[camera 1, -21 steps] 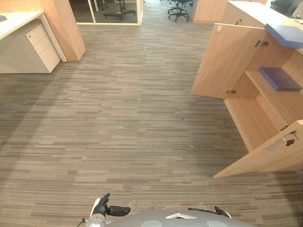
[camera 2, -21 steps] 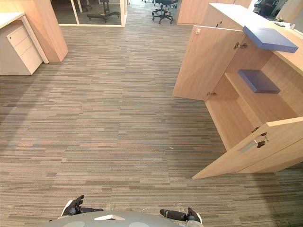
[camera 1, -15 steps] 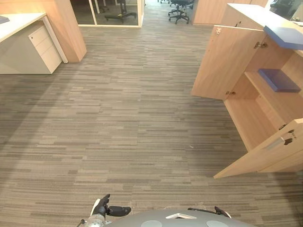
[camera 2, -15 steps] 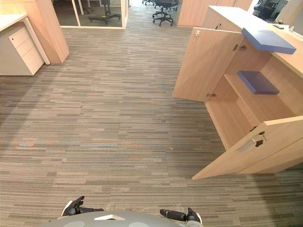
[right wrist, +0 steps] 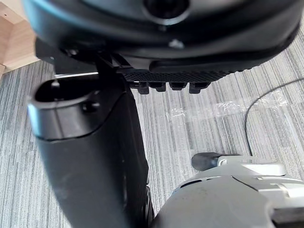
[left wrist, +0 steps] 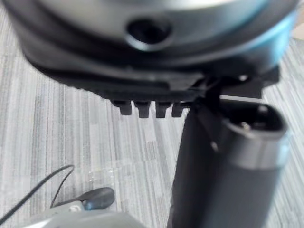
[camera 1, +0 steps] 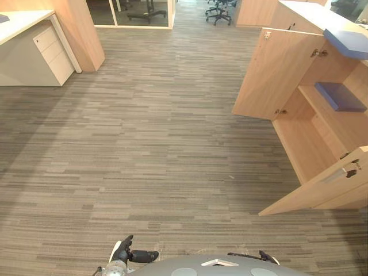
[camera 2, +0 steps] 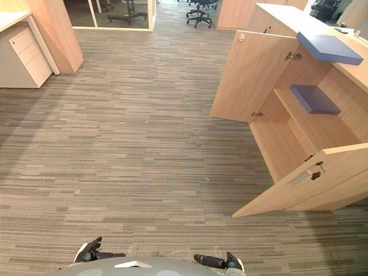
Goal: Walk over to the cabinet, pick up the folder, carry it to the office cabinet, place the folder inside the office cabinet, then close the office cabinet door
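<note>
Our view shifted a little. At 6 o'clock our left hand (camera 1: 127, 253) and right hand (camera 2: 214, 262) hang loose, empty. At 2 o'clock one folder (camera 2: 313, 99) lies inside the open office cabinet (camera 2: 247, 75), the top folder (camera 2: 329, 47) above it

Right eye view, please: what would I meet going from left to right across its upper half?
In order: white drawer unit → wooden partition → office chair → far open cabinet door → blue folder on the inner shelf.
</note>
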You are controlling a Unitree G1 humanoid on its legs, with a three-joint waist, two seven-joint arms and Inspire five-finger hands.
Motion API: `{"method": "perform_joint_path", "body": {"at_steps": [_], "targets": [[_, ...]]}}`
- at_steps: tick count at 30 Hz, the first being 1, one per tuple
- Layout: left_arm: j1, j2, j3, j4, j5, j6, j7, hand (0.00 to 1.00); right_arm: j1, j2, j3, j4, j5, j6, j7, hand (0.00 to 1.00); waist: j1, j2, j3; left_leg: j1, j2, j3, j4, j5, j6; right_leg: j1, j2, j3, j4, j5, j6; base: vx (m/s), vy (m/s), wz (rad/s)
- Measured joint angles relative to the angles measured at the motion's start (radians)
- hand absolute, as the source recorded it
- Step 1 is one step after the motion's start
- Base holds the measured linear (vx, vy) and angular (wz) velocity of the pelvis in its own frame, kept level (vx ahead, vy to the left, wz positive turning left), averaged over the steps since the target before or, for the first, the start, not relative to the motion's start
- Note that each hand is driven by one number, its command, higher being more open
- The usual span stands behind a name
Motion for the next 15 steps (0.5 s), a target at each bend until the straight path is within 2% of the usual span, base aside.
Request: {"method": "perform_joint_path", "body": {"at_steps": [15], "targets": [[-0.003,0.002,-0.001,0.001,0.017,0.000,-0.005,1.00,-0.001,0.000,0.000,0.000,-0.001,0.000,0.000,1.00,0.000,-0.001,0.001,0.000,0.000,0.000,0.000,0.001,-0.001,0.000,0.000,-0.001,-0.001,0.000,0.000,-0.03,-0.022,0.00]]}}
